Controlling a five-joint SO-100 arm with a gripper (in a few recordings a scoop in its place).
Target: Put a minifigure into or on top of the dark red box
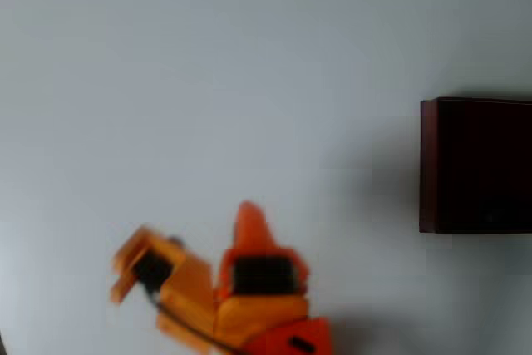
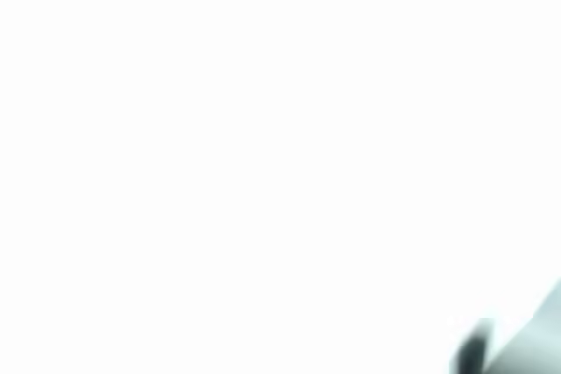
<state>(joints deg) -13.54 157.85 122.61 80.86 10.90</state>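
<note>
Although the overhead view is soft with blur, I can make out my orange arm low on the tabletop (image 1: pixel 208 81), near its bottom edge and a little left of centre. The gripper (image 1: pixel 249 220) shows as one orange pointed finger aimed toward the top of that view, with a black block just behind it; I cannot tell whether its jaws are parted or closed, nor whether anything sits between them. A second orange section with a dark patch sticks out to the left of it.

The dark red box (image 1: pixel 475 165) stands at the right edge of the tabletop, about halfway up, cut off by the picture's border. Its maroon left wall is visible and its inside looks near-black. It lies well apart from the gripper, up and to the right of it.

I can read no brand, label or lettering on the arm or the box.

In the wrist view nearly everything is washed out white; a blurred dark and grey-blue shape (image 2: pixel 500 343) sits in the bottom right corner, and I cannot tell what it is.
</note>
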